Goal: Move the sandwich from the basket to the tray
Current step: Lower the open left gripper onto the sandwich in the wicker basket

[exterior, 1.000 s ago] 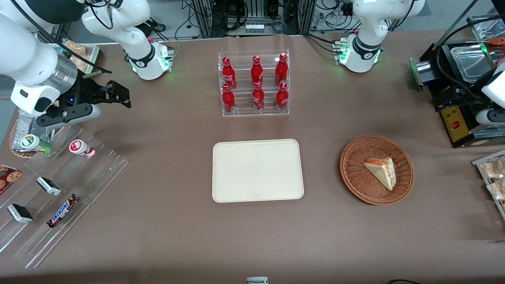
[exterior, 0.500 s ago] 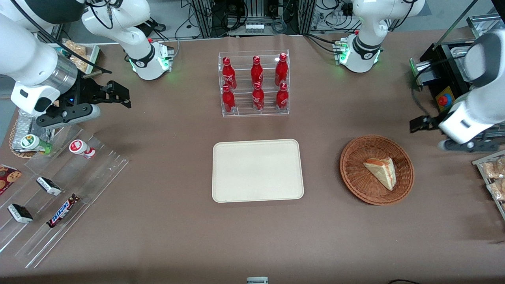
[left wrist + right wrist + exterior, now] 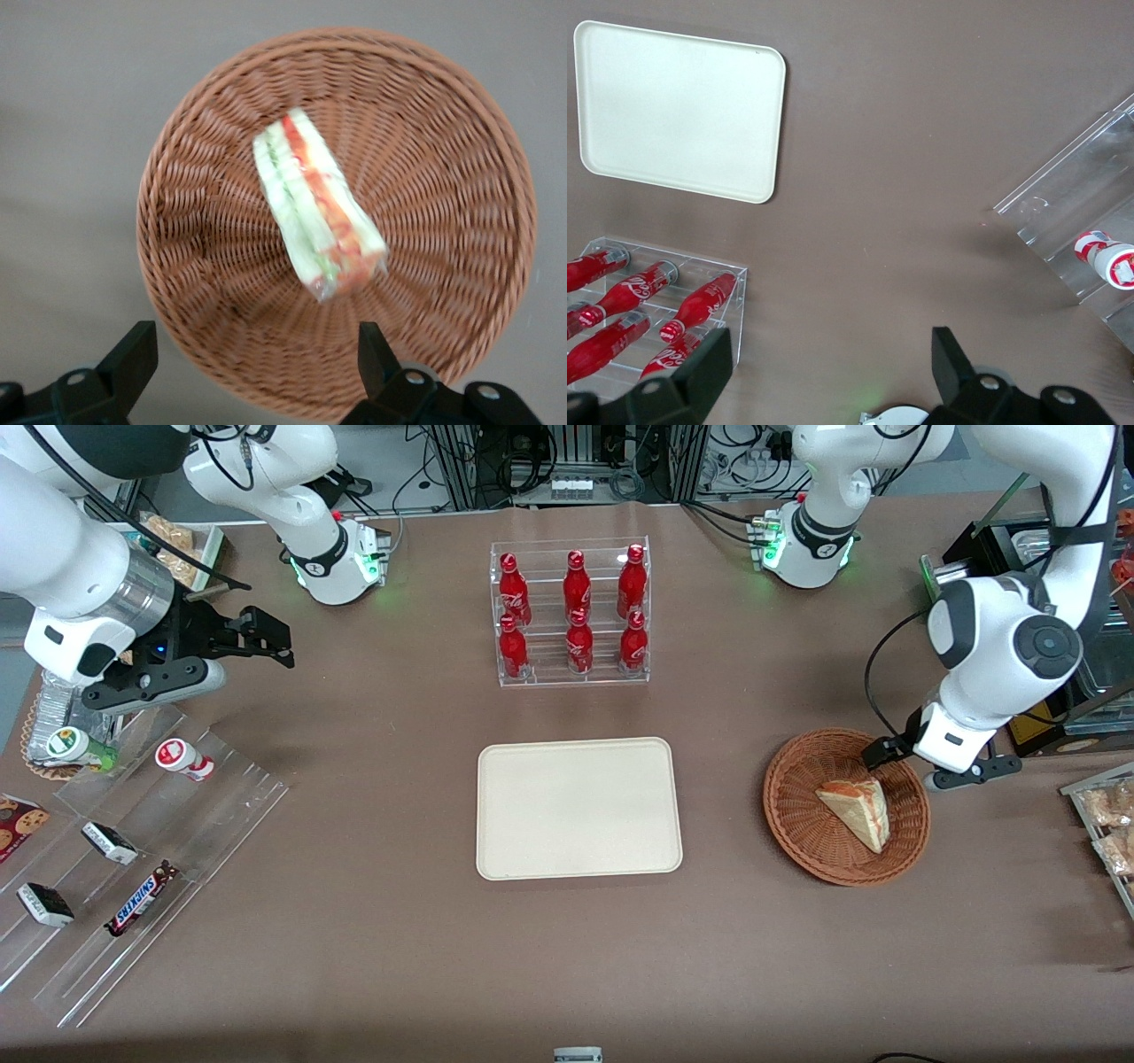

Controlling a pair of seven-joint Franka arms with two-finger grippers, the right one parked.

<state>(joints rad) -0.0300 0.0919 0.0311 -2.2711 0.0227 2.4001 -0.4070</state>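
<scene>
The left arm's gripper (image 3: 895, 764) hovers over the woven basket (image 3: 797, 815), at the part of its rim farthest from the front camera, its fingers (image 3: 133, 354) spread wide with nothing between them; only the fingertips show in the wrist view, and the arm's wrist hides most of the gripper from the front. The sandwich (image 3: 856, 810) lies inside the basket, a wedge with its long axis running diagonally, narrow tip away from the cream tray (image 3: 578, 808). Its red and green filling (image 3: 321, 199) is blurred in the wrist view. The tray sits well apart from the basket, toward the parked arm's end
</scene>
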